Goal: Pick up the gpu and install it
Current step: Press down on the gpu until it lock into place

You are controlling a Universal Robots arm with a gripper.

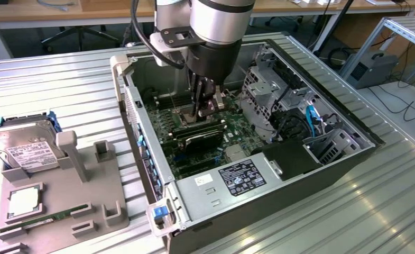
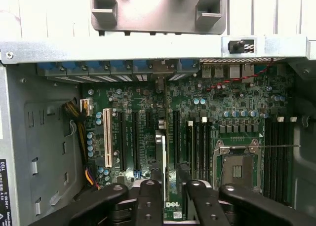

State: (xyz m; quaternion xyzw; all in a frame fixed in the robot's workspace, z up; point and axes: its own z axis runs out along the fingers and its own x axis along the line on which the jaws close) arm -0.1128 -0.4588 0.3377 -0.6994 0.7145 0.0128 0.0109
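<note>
The gpu (image 1: 199,138) stands on edge as a dark card on the green motherboard inside the open computer case. In the wrist view it appears as a thin pale strip (image 2: 160,149) in line with the long black slots. My gripper (image 1: 204,108) hangs inside the case just above the card's far end. Its black fingers (image 2: 150,189) are a little apart, and the board with its logo shows through the gap at my gripper (image 2: 169,175). One fingertip lines up over the card's top edge. I cannot tell whether it touches the card.
The case walls (image 1: 133,106) ring the work area, with a drive cage (image 1: 264,90), cables and a power supply (image 1: 242,177) on the exterior view's right. The CPU socket (image 2: 237,167) lies beside the memory slots. A grey fixture (image 1: 87,211) outside holds a hard drive (image 1: 24,145) and a memory stick (image 1: 45,219).
</note>
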